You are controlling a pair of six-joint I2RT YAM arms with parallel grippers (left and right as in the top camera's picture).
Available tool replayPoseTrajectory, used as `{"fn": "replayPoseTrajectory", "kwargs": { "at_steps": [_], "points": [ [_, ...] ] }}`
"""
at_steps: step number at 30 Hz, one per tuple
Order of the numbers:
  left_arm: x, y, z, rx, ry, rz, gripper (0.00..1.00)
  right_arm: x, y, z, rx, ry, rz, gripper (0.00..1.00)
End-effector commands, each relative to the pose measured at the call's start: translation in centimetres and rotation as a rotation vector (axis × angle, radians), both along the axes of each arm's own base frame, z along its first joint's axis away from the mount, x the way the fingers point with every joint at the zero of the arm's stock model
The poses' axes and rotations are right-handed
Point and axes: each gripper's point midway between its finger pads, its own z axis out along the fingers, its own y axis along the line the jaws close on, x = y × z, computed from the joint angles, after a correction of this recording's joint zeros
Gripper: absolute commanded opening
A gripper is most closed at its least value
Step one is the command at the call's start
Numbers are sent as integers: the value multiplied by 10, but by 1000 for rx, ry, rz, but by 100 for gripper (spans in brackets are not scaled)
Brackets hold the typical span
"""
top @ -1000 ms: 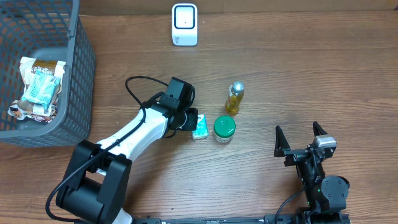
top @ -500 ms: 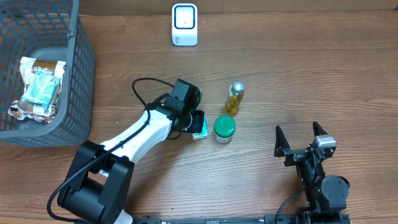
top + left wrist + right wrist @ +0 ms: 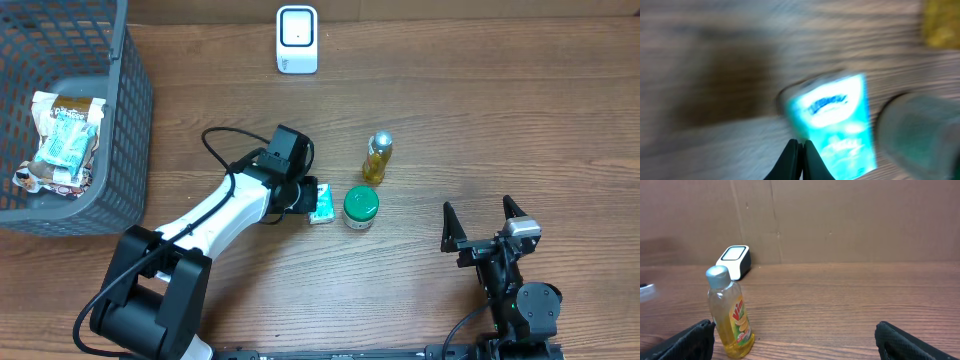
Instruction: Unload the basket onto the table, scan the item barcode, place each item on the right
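On a brown wooden table, the left claw, pinched shut on nothing, faces a teal plastic tissue packet just ahead of its tips; white box scanner well beyond, scan apparently undone; right claw gapes wide

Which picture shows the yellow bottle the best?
The right wrist view: the yellow bottle stands upright and close, silver cap and label clear. Overhead shows it small, from above, near the green-lidded jar. The left wrist view is blurred, with only a yellow smear at its top right corner.
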Motion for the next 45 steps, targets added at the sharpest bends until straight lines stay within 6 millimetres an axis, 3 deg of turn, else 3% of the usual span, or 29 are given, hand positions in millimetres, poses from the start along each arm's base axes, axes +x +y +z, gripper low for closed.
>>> {"fn": "replayPoseTrajectory", "kwargs": {
  "at_steps": [1, 8, 20, 26, 29, 32, 34, 41, 45],
  "points": [
    [-1, 9, -1, 44, 15, 55, 4, 0, -2, -2, -5, -4, -12, 100],
    [-20, 12, -16, 61, 67, 55, 4, 0, -2, -2, -5, -4, -12, 100],
    [-11, -13, -7, -62, 32, 24, 4, 0, -2, -2, -4, -4, -12, 100],
    [-11, -14, -8, -55, 28, 18, 4, 0, -2, -2, -5, -4, -12, 100],
    [-3, -10, 2, -63, 9, 31, 4, 0, -2, -2, -4, -4, -12, 100],
    [16, 1, 32, -69, -38, 41, 4, 0, -2, -2, -4, -4, -12, 100],
    [31, 12, 65, -74, -83, 50, 4, 0, -2, -2, -5, -4, -12, 100],
    [90, 82, 233, -80, -382, 132, 8, 0, -2, -2, -4, -4, -12, 100],
    [100, 124, 305, -65, -521, 200, 15, 0, -2, -2, -4, -4, -12, 100]
  ]
}}
